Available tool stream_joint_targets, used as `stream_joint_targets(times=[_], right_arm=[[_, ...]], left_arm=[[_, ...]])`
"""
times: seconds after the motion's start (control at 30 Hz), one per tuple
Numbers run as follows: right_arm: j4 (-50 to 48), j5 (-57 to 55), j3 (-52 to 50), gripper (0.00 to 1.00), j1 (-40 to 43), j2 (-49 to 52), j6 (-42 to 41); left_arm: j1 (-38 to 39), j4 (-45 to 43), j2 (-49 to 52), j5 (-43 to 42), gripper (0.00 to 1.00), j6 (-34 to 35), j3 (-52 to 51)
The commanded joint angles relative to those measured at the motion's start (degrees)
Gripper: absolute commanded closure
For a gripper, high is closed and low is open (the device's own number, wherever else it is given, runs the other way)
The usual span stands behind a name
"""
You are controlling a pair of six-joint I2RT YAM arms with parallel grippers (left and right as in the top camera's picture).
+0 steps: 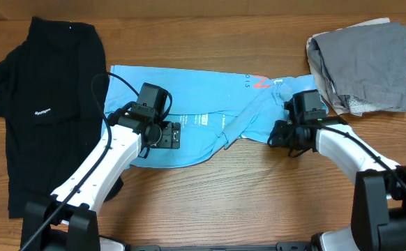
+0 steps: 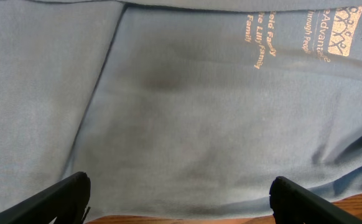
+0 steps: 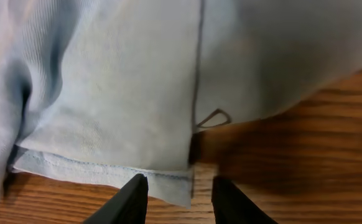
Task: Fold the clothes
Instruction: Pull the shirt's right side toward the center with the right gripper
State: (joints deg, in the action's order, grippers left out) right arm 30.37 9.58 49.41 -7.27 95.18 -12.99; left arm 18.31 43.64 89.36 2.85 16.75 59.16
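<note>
The light blue T-shirt (image 1: 210, 111) lies across the middle of the table (image 1: 259, 195), stretched from 9 to 3 o'clock and bunched into a twist toward its 3 o'clock end, so it is far from flat enough to fold neatly. The black shirt (image 1: 42, 104) is spread out over at 9 o'clock and the grey pieces (image 1: 367, 66) are heaped at 2 o'clock, both set aside, I'd guess, to leave room for the blue one.

The left gripper (image 2: 181, 205) hovers over the smooth lettered panel with its jaws spread wide and nothing between them, probably ready to pin or pick up that side. The right gripper (image 3: 180, 196) sits low at the shirt's 5 o'clock edge, jaws only partly apart, with a hem corner (image 3: 171, 180) lying in the gap. Whether they actually pinch it I cannot tell, but that corner looks a sensible handle for pulling the twist out
</note>
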Motion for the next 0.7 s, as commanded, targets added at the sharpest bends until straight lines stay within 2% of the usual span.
stream_joint_targets(times=[0.0,0.27,0.3,0.37,0.4,0.5,0.67], right_arm=[[-1.3,-0.5,-0.6,0.61,-1.5,3.2,0.9],[-2.6,-0.6,-0.6,0.62,-2.8,8.1,-0.7],[-2.1,-0.6,-0.6,0.67,-2.8,8.1,-1.0],[-0.7,-0.8,-0.5,0.94,-2.8,8.1,-3.8],[0.0,-0.8,-0.5,0.96,-2.7,8.1,-5.1],[3.5,-0.5,0.4,0.96,-2.4,7.5,-7.9],[13.4,-0.5,4.9,0.96,-1.6,2.8,-8.1]], left_arm=[[0.4,-0.3,-1.0,0.7,0.05,-0.5,-0.3],[0.4,-0.4,-1.0,0.7,0.05,-0.5,-0.3],[0.4,-0.3,-1.0,0.7,0.05,-0.5,-0.3],[0.4,-0.2,-1.0,0.7,0.05,-0.5,-0.3],[0.4,0.0,-1.0,0.7,0.06,-0.5,-0.3],[0.4,1.4,-1.0,0.5,0.07,-0.5,0.1],[0.3,8.5,-1.0,0.8,0.07,-0.5,4.2]])
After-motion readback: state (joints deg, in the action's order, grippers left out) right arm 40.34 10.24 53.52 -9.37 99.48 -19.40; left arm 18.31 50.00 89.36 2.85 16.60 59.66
